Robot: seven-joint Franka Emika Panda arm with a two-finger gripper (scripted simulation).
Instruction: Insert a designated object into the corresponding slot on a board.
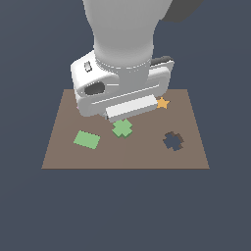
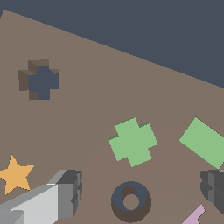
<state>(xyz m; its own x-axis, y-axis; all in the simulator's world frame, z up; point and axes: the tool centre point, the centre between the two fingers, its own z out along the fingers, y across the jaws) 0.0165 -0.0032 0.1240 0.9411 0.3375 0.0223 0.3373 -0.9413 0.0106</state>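
Brown board (image 1: 63,152) bears the green cross (image 1: 122,128), flat, arms skewed diagonally.

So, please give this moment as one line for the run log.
phase: pre-grasp | gripper: open, above the cross | cross: flat on the board, not held | slot: empty

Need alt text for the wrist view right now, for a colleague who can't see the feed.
A green cross lies flat on a brown board, between the open jaws of the gripper and not yet held. Its cross-shaped slot sits empty, apart from it. Also on the board: a green rectangle, an orange star, a dark ring.
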